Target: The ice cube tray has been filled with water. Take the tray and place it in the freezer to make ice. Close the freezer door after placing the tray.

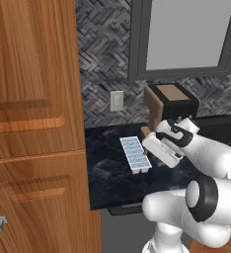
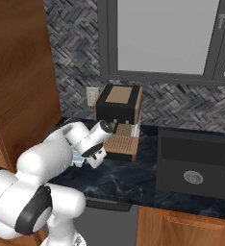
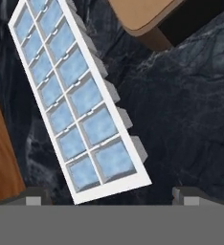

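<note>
The white ice cube tray [image 1: 135, 154] lies flat on the dark marble counter [image 1: 107, 173], its two long rows of cells filled with pale blue water [image 3: 83, 97]. In the hand view the tray [image 3: 75, 95] runs slantwise from the upper left to the bottom middle. My gripper [image 1: 158, 152] hovers just right of the tray's near end, above the counter. It is open, with both fingertips [image 3: 35, 196] spread wide, and the tray's near end sits between them, closer to the left one. Nothing is held. The freezer and its door are out of view.
A brown and black coffee machine [image 1: 169, 106] stands behind the tray, with a slatted brown drip tray at its foot. Tall wooden cabinets [image 1: 33, 123] close off the counter's left side. A dark sink [image 2: 196, 163] lies to the right, under a window [image 2: 162, 36].
</note>
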You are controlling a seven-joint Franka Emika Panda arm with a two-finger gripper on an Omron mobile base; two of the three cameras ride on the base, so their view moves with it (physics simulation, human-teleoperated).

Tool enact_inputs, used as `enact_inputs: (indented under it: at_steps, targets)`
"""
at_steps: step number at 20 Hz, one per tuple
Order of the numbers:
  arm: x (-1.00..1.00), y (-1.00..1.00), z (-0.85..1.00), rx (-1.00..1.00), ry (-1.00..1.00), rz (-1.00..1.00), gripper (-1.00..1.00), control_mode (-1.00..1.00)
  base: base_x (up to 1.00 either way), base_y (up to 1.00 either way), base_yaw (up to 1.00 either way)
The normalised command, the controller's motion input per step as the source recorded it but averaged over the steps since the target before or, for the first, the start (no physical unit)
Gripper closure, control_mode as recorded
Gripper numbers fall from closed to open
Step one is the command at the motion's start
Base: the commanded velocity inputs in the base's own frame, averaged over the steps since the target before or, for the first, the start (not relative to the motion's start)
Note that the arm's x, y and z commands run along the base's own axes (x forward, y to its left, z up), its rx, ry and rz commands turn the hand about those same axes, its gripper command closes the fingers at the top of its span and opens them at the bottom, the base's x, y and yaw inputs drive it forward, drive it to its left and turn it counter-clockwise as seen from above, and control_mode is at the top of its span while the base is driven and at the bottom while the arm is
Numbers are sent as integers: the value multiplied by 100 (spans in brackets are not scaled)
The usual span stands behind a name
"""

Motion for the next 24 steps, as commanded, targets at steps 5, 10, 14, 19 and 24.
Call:
enact_inputs:
  at_steps: [5, 10, 14, 19, 24]
  targets:
    - [20, -3, -25, 0, 0, 7, -100, -100, 0, 0, 0]
    - [22, 0, -32, 0, 0, 3, -100, -100, 0, 0, 0]
    - [23, 0, -28, 0, 0, 0, -100, -100, 0, 0, 0]
    - [26, 3, -29, 0, 0, 0, -100, -100, 0, 0, 0]
    - [29, 14, -25, 0, 0, 0, -100, -100, 0, 0, 0]
